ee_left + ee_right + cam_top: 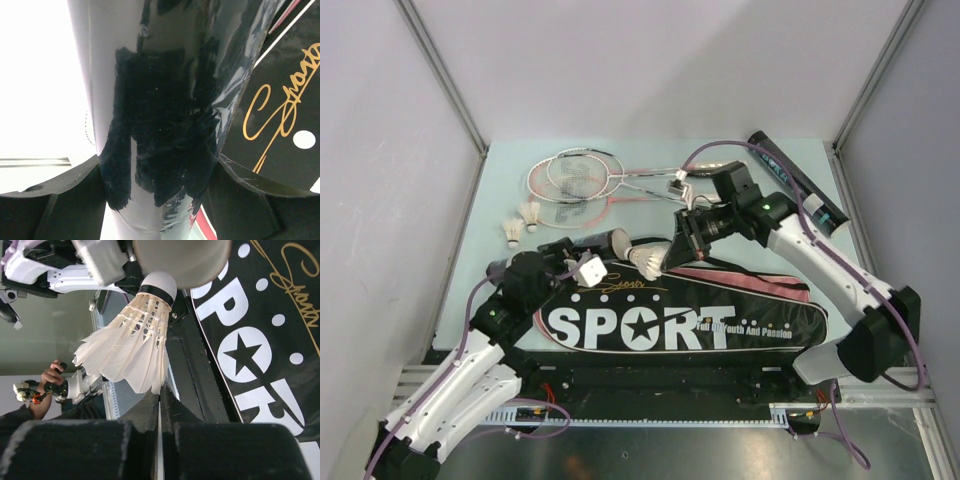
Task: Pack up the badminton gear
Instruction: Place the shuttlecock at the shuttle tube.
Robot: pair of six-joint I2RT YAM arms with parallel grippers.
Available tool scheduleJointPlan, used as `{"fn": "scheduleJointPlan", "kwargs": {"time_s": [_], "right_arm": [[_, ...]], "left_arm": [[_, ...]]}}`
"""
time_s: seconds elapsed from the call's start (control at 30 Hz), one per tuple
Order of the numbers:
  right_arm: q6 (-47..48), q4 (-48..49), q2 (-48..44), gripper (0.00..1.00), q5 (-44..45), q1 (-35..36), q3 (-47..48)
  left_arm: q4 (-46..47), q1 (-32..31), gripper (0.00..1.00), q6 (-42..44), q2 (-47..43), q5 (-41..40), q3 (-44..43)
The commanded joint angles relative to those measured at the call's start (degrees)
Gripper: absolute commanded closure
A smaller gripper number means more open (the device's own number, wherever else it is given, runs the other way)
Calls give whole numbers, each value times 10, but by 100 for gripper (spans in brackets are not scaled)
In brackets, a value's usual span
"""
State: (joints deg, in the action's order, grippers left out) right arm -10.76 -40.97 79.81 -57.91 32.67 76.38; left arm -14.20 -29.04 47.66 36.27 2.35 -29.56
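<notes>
My left gripper [563, 256] is shut on a long dark tube [605, 241]. The tube lies slanted above the bag's left end, with its open mouth to the right. In the left wrist view the glossy tube [165, 110] fills the gap between the jaws of the left gripper [160, 200]. My right gripper [667, 256] is shut on the feather edge of a white shuttlecock [644, 260]. The shuttlecock's cork [159, 284] points at the tube mouth [185, 260], just in front of it. Three pink-and-white rackets [578, 180] lie crossed at the back. Two more shuttlecocks [530, 213] [513, 232] stand to the left. A second tube [800, 185] lies at the back right.
A long black bag [680, 322] printed SPORT, with a pink zip edge, lies across the near part of the pale green mat [650, 155]. Grey walls close in both sides and the back. A black rail [650, 375] runs along the near edge.
</notes>
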Motion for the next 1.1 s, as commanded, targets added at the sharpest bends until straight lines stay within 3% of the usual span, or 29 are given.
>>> {"fn": "scheduleJointPlan", "kwargs": {"time_s": [0.0, 0.27, 0.47, 0.6, 0.7, 0.8, 0.93, 1.07], "right_arm": [[6, -34, 58, 100, 18, 21, 67], [2, -87, 177, 99, 126, 46, 209], [5, -97, 196, 47, 276, 92, 285], [-29, -17, 184, 40, 286, 109, 283], [-86, 42, 163, 43, 267, 121, 270], [-128, 117, 107, 34, 321, 135, 220], [-199, 278, -1, 6, 330, 55, 112], [-217, 403, -39, 0, 224, -26, 82]], "left_arm": [[33, -15, 81, 46, -25, 8, 13], [30, -28, 82, 49, -49, 13, 28], [29, -30, 83, 4, -64, 22, 21], [32, -30, 84, -29, -61, 16, 4], [33, -30, 85, -66, -48, -4, -19], [33, -30, 88, -134, -14, -23, -57], [34, -30, 94, -203, 15, -83, -107], [35, -30, 86, -258, 25, -130, -160]]}}
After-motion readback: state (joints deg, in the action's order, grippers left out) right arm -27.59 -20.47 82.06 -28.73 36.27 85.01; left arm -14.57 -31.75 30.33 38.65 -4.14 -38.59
